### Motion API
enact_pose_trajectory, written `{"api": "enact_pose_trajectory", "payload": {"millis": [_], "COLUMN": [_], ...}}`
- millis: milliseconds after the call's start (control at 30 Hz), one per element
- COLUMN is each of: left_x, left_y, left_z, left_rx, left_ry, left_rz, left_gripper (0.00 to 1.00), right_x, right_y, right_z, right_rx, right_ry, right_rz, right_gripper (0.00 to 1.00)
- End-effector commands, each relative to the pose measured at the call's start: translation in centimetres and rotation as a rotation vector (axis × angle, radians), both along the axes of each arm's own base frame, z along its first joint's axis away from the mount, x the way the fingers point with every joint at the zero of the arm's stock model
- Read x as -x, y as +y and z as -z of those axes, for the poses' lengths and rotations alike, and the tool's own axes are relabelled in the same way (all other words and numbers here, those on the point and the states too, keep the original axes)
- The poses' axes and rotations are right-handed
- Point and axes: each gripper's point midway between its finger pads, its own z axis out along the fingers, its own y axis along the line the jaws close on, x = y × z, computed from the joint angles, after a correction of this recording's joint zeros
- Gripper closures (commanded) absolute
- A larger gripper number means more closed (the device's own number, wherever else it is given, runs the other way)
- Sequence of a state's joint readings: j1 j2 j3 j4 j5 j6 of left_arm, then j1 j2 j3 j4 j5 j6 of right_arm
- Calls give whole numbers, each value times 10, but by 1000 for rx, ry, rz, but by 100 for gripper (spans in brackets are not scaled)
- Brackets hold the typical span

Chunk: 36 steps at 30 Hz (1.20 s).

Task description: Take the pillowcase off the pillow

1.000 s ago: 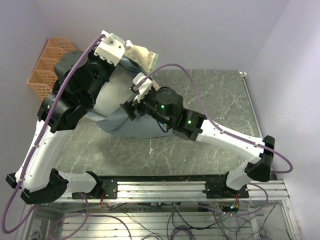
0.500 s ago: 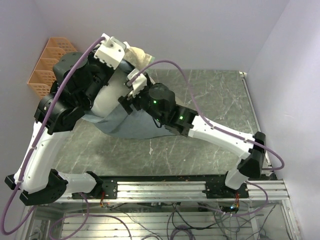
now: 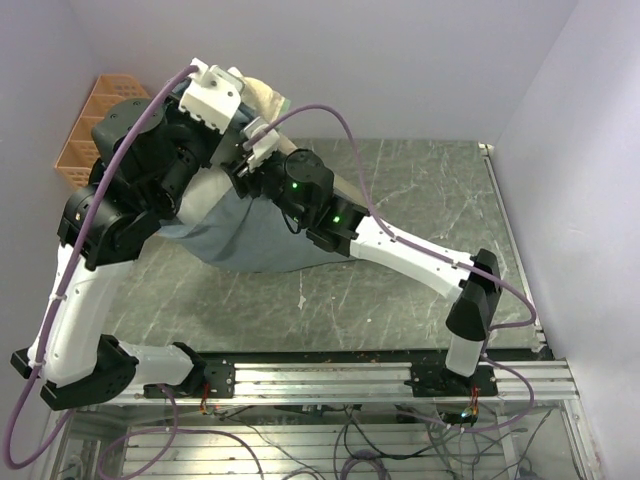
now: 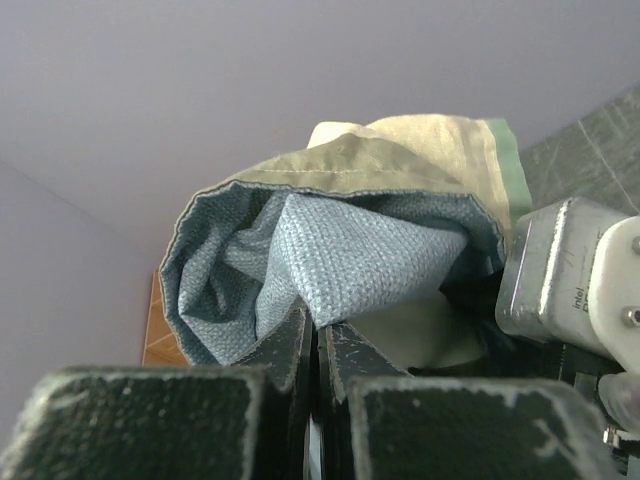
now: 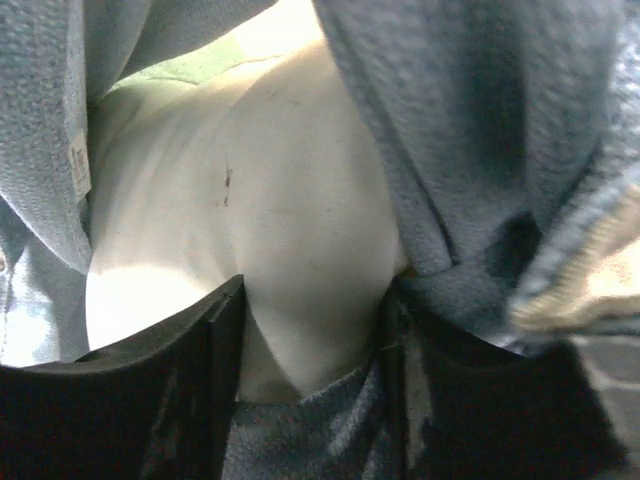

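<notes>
Your left jaws are pinched tight on a fold of the pillowcase (image 4: 340, 250), held up over the far left of the tabletop (image 3: 420, 200) with its lower part trailing onto it, while your right jaws squeeze a bulge of the pillow (image 5: 280, 230) between folds of that blue-grey cloth.

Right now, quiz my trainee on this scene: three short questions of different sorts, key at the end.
1. True or false: the left gripper is shut on the pillowcase.
2. What does the right gripper hold? A) pillow B) cup C) nothing
3. Fill in: in the top view, the orange basket is on the ____ side.
Key: 1 true; 2 A; 3 left.
</notes>
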<state>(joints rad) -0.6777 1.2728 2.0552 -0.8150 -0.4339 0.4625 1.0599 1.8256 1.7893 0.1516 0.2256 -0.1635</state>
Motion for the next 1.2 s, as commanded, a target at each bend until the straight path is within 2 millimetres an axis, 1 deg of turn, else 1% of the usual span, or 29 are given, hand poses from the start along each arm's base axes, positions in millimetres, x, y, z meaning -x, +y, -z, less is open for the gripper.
{"api": "enact_pose_trajectory", "payload": {"millis": [0,67,100,167,233,300,367,433,500,567,667,733,867,900,967,1067,1167], "left_x": [9,10,9,8,7,5,4,4,4,3,2,1,-1,-1,-4,-11,-17], "left_y": [4,5,5,7,8,6,5,3,1,2,5,10,31,37,46,45,38], "left_z": [-24,-22,-21,-19,-17,-13,-9,-1,7,11,6,-5,-41,-47,-53,-46,-32], "left_rx": [55,55,52,45,41,40,46,44,46,53,73,96,154,161,162,145,137], "left_ry": [-64,-62,-62,-70,-76,-75,-71,-58,-46,-45,-73,-112,-251,-284,-323,-310,-272], "left_rz": [12,10,7,-2,-10,-14,-10,0,5,-2,-21,-51,-167,-201,-271,-293,-283], "left_gripper": [93,93,93,93,93,93,93,93,93,93,93,93,93,93,93,93,93], "right_x": [11,17,24,34,54,80,110,131,143,154,167,175,187,192,205,229,259], "right_y": [25,29,30,26,25,30,34,34,30,28,29,29,23,22,20,15,-1], "right_z": [25,28,27,19,9,4,7,10,12,14,26,36,54,62,73,83,86], "right_rx": [-62,-70,-82,-130,-179,-205,-219,-223,-233,-229,-184,-160,-143,-120,-76,-21,31], "right_ry": [54,74,78,87,104,127,139,152,165,173,194,212,238,247,247,253,268], "right_rz": [-128,-170,-202,-239,-328,-437,-542,-616,-663,-712,-769,-800,-827,-837,-855,-916,-1011], "right_gripper": [56,70,78,100,100,100,100,100,100,100,100,100,100,100,100,100,100]}}
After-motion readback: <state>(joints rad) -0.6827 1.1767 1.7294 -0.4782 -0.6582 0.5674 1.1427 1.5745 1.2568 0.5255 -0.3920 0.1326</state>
